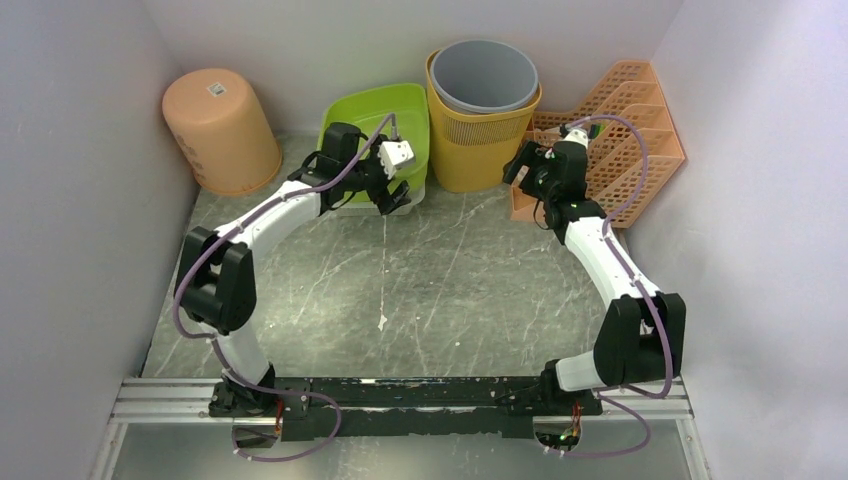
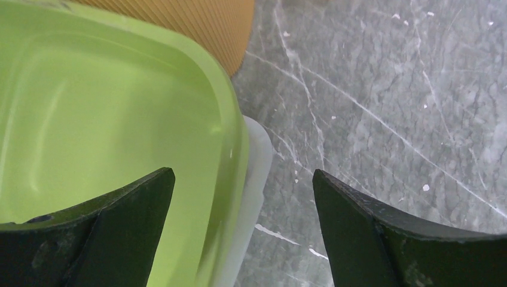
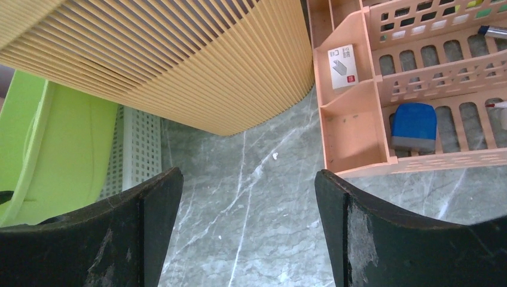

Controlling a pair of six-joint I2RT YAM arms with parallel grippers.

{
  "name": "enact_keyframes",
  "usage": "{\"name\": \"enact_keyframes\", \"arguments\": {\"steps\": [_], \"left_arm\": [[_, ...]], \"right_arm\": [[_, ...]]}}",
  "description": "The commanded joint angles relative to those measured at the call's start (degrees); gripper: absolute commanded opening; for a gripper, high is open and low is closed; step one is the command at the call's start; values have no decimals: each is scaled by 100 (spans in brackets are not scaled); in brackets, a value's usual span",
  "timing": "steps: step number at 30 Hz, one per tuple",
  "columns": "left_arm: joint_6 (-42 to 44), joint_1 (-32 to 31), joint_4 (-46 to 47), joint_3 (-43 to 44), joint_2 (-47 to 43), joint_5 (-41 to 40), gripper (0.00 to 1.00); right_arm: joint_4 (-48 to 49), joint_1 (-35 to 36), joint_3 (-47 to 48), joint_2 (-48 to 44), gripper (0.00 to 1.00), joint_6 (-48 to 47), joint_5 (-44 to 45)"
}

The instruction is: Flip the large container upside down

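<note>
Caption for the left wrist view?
Open left gripper over the rim of the lime-green plastic tub, grey marble-patterned tabletop alongside.

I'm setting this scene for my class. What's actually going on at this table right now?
The left gripper is open and straddles the front rim of the lime-green plastic tub, one finger inside and one outside, with nothing clamped yet. The right gripper hangs open over the table between the yellow ribbed basket and the orange slotted desk organiser, holding nothing. Tub and basket both sit open side up.
</note>
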Motion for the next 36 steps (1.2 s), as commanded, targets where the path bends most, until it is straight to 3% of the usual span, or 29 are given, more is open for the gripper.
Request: {"name": "enact_keyframes", "arguments": {"steps": [1, 6, 11, 12, 13, 15, 26, 32, 36], "left_arm": [[41, -28, 145, 189, 217, -27, 96], [-159, -35, 75, 395, 385, -221, 78], [-319, -39, 358, 5, 115, -433, 57], [-342, -45, 384, -46, 56, -497, 45], [-373, -46, 400, -81, 20, -575, 28], [-408, -45, 479, -174, -24, -707, 8], [-872, -66, -60, 460, -222, -1602, 7], [-1351, -362, -472, 1178, -955, -2090, 7], [-1979, -523, -343, 1119, -1777, -1838, 7]], "right_arm": [[229, -83, -17, 132, 82, -2, -185], [273, -98, -40, 261, 82, -21, -195], [331, -109, -41, 376, 82, 26, -289], [346, -110, -49, 386, 82, 42, -307], [352, -116, -57, 399, 82, 64, -326], [374, -116, -81, 398, 81, 87, -358], [387, -118, -170, 354, 81, 99, -358], [438, -112, -270, 283, 81, 141, -303], [438, -118, -272, 214, 81, 156, -235]]}}
